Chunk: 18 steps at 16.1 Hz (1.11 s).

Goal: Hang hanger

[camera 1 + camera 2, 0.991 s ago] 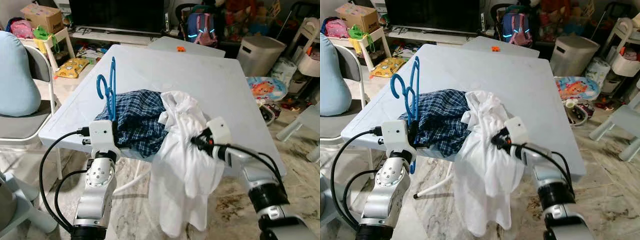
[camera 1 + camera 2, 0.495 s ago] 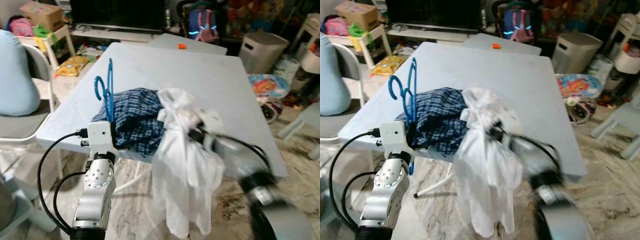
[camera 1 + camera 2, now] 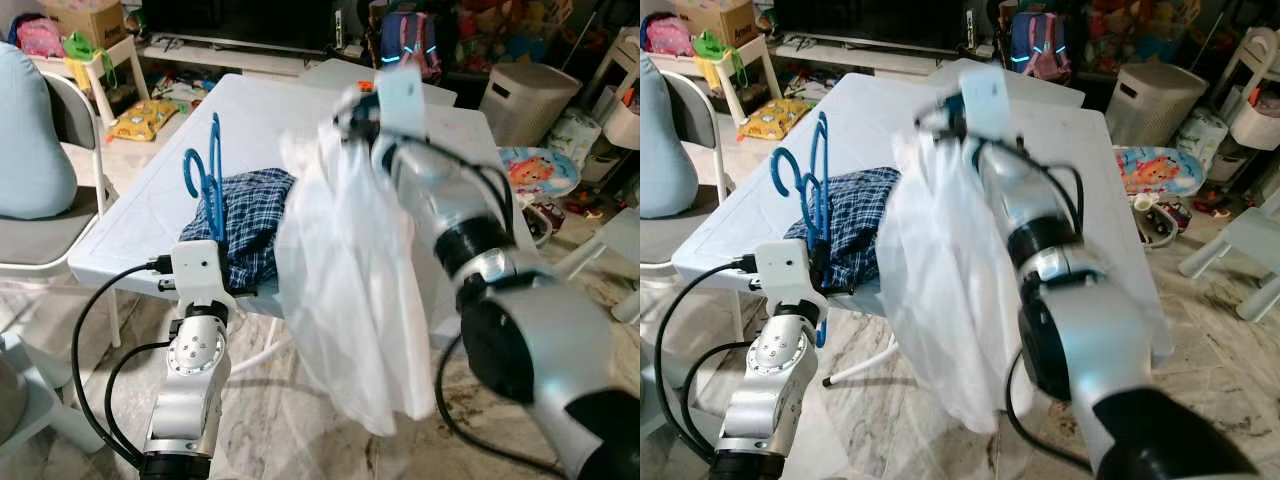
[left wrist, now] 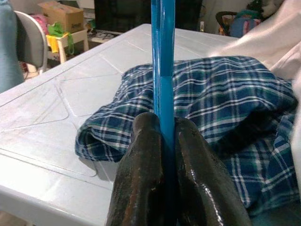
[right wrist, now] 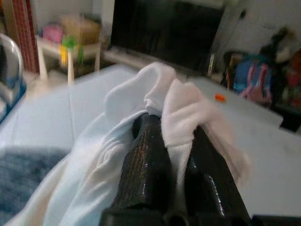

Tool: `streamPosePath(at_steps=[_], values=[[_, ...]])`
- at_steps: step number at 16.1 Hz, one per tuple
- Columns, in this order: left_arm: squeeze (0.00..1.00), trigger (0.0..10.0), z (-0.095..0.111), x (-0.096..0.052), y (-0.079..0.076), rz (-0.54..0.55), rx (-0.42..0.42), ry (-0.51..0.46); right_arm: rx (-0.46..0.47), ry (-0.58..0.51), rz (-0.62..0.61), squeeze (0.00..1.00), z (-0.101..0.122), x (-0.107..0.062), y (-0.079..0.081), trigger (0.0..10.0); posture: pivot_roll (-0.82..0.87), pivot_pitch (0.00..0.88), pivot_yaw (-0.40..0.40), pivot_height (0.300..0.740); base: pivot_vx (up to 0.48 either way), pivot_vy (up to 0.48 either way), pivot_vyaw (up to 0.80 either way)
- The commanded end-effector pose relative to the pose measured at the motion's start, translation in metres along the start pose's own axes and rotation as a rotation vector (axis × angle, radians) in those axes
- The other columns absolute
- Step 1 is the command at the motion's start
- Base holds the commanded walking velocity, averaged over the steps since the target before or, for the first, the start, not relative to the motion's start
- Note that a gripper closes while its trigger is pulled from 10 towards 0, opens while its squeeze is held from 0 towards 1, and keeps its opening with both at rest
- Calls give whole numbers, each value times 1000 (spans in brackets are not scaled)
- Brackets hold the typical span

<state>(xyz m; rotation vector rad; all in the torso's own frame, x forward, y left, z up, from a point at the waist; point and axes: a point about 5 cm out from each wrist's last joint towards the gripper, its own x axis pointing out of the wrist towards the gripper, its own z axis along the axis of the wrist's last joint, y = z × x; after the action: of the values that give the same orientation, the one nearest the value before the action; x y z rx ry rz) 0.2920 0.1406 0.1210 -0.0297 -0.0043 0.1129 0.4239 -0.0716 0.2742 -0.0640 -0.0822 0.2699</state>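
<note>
A blue hanger (image 3: 208, 175) stands upright at the near left edge of the white table (image 3: 270, 120), with my left gripper (image 4: 161, 129) shut on its lower bar. A blue plaid shirt (image 3: 245, 215) lies crumpled on the table right behind it. My right gripper (image 5: 170, 136) is shut on a fold of a white shirt (image 3: 345, 290). That arm (image 3: 440, 200) is raised over the table, and the white shirt hangs down from it in front of the table edge.
A grey chair (image 3: 40, 190) with a pale blue cushion stands to the left. Behind the table are a TV stand, a backpack (image 3: 405, 45) and a white bin (image 3: 520, 100). Toys and a small chair (image 3: 610, 250) clutter the floor on the right.
My right arm has swung up from just above the table edge to high over the table, lifting the white shirt off the plaid one. The left gripper and hanger have stayed put.
</note>
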Motion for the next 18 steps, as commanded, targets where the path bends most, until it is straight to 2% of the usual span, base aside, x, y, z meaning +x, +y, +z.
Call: streamPosePath(at_steps=[1,2,4,6,7,8,9,10,11,13,14,15,16,17,18], values=[[0,10000,6,2,0,16,4,-28,67,-253,-49,0,66,2,-4,0,210,0,-134,740,0,0,0],[0,10000,6,1,2,36,8,-32,60,-468,-109,0,118,-5,-10,0,210,0,-135,740,0,0,0],[0,10000,6,0,2,39,11,-32,18,-543,-139,0,132,-9,-12,0,210,0,-139,740,0,0,0],[0,10000,6,0,2,42,10,-36,-74,-508,-113,0,109,-6,-6,0,204,0,-136,740,0,0,0],[0,10000,6,0,1,43,6,-40,-104,-463,-78,0,89,-4,-2,0,204,0,-136,740,0,0,0],[0,10000,7,0,0,40,5,-42,-198,-398,-37,0,67,-3,4,2706,205,0,-135,740,0,0,0],[0,10000,6,-1,-1,33,4,-40,-232,-299,76,937,28,-4,10,10000,201,0,-131,740,0,0,0],[0,10000,5,-2,-1,28,3,-35,-228,-224,155,1000,5,-6,12,10000,198,0,-127,740,0,0,0],[0,10000,3,-3,-1,23,3,-29,-288,-109,245,1000,-24,-10,13,10000,195,0,-125,740,0,0,0],[0,10000,2,-2,-3,9,1,-23,-379,60,322,1000,-64,-22,0,10000,188,0,-120,740,0,0,0],[0,10000,2,-1,-4,5,0,-20,-382,113,328,1000,-75,-26,-8,10000,185,0,-118,740,0,0,0],[0,10000,2,-1,-6,-2,-2,-19,-393,183,311,1000,-91,-34,-24,10000,180,0,-118,740,0,0,0],[0,10000,2,-1,-7,-6,-3,-17,-399,187,300,1000,-94,-36,-28,10000,180,0,-118,740,0,0,0],[0,10000,0,-2,-8,-10,-6,-11,-387,215,260,1000,-105,-43,-40,10000,174,0,-126,740,0,0,0],[0,10000,-2,-3,-8,-9,-8,-5,-354,232,233,1000,-111,-47,-45,10000,174,0,-126,740,0,0,0]])
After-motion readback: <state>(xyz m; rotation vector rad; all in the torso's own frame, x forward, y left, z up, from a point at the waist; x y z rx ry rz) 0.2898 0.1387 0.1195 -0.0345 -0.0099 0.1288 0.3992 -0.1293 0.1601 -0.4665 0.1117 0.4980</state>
